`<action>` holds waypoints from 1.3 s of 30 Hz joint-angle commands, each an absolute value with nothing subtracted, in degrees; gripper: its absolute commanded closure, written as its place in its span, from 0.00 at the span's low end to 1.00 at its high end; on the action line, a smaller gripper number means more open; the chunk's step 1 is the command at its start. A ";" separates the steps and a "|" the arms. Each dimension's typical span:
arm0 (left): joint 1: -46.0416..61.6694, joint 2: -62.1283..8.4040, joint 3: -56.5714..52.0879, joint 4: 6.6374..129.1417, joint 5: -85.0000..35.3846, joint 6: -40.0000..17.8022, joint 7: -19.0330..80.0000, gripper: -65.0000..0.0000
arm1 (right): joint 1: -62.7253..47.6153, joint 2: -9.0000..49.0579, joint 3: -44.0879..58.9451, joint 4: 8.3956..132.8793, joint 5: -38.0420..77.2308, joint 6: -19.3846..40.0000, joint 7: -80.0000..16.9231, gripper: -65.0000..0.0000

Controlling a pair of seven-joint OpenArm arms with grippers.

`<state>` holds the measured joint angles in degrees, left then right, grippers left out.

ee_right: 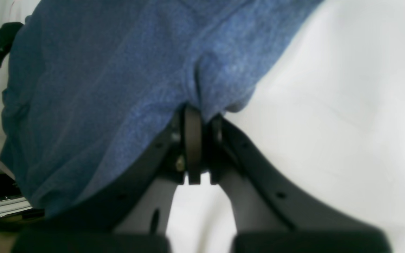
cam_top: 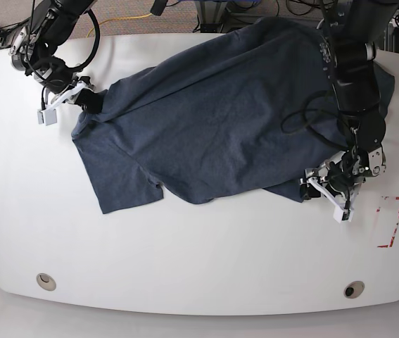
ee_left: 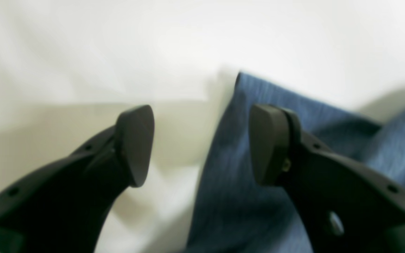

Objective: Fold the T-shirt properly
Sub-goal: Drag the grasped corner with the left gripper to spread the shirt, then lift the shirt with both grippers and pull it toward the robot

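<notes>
The dark slate-blue heathered cotton T-shirt [cam_top: 220,120] lies spread and rumpled across the upper middle of the white oval table [cam_top: 185,260], one sleeve [cam_top: 125,186] reaching toward the table's near edge.

At the shirt's edge toward the base view's left, the right gripper [ee_right: 200,121] has its black jaws pressed together on a bunched fold of the blue cloth, which drapes up and away from the pinch.

At the shirt's opposite edge, the left gripper [ee_left: 202,144] stands with its jaws partly apart and nothing between them. One dark fingertip [ee_left: 269,144] hangs over the cloth's border, the other over bare table just beside it.

A red rectangular outline is marked on the table beyond that edge of the shirt.
</notes>
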<state>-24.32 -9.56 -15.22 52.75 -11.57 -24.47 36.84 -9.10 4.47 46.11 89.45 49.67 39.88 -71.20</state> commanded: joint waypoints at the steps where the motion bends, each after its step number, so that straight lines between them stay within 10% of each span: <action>1: -25.27 -8.22 -15.08 52.18 -11.91 -27.12 37.58 0.39 | -8.66 5.32 46.29 90.24 51.21 40.00 -70.46 1.00; 16: -22.46 -6.37 -10.15 52.18 -11.65 -32.22 38.02 0.41 | -8.48 5.32 46.64 90.24 51.21 40.00 -70.46 1.00; 24: -22.55 -8.04 -10.07 52.09 -11.56 -23.34 36.18 1.00 | -8.48 5.32 46.37 90.15 51.21 40.00 -70.46 1.00; 39: -22.46 -9.80 -10.59 65.19 -11.82 -22.64 41.36 1.00 | -2.77 6.73 46.29 87.78 42.95 40.00 -70.46 1.00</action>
<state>-20.53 -9.43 -10.31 61.39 -11.14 -22.26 41.32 -3.79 4.91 46.15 86.87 41.78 39.88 -71.20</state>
